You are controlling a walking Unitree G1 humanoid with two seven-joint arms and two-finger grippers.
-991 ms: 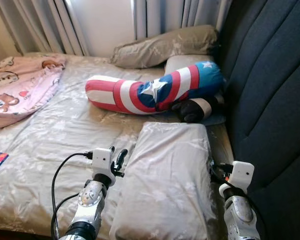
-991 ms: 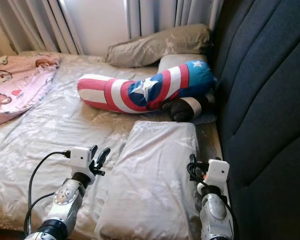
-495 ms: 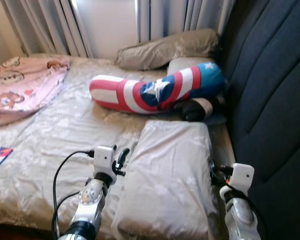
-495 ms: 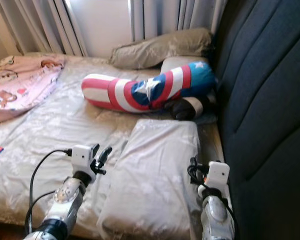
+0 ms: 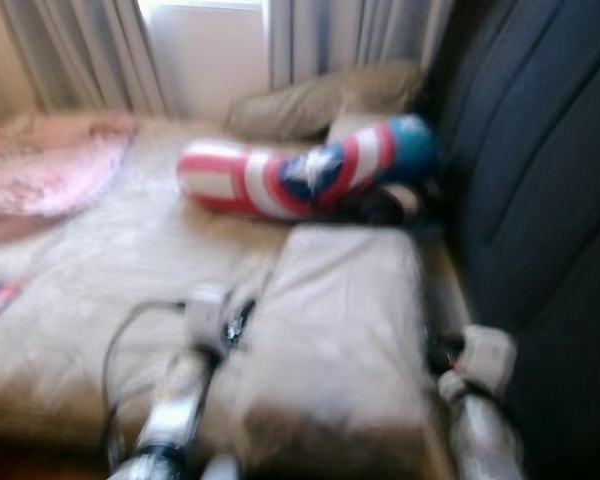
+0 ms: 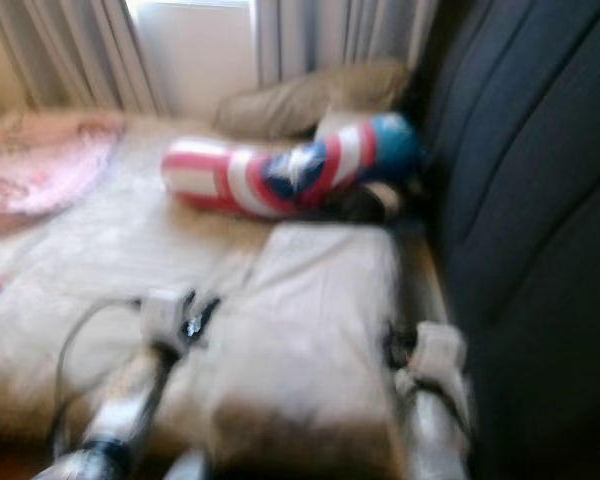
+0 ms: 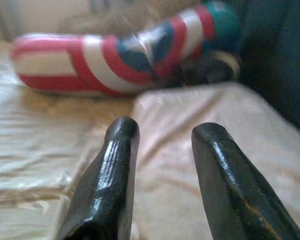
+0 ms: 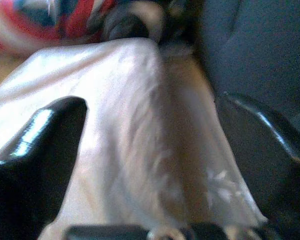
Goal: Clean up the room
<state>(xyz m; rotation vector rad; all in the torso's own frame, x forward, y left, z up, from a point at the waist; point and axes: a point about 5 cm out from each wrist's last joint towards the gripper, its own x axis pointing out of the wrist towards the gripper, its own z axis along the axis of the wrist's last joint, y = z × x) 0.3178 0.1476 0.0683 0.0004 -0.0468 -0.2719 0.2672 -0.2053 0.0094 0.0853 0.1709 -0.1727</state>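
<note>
Two grippers flank the grey pillow (image 5: 340,340): the left gripper (image 7: 160,135) spread at its near-left edge, the right gripper (image 8: 155,125) wide apart astride its right side by the dark headboard (image 5: 540,170). The head views have gone blurry since a moment ago, so the robot is likely moving, the pillow not yet gripped. Beyond lies a striped bolster (image 5: 300,180), then a beige pillow (image 6: 310,100). No containers here.

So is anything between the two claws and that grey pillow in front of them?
Nothing visible. The left claw sits open at the grey pillow's left edge, and the right claw is open around its right edge.
</note>
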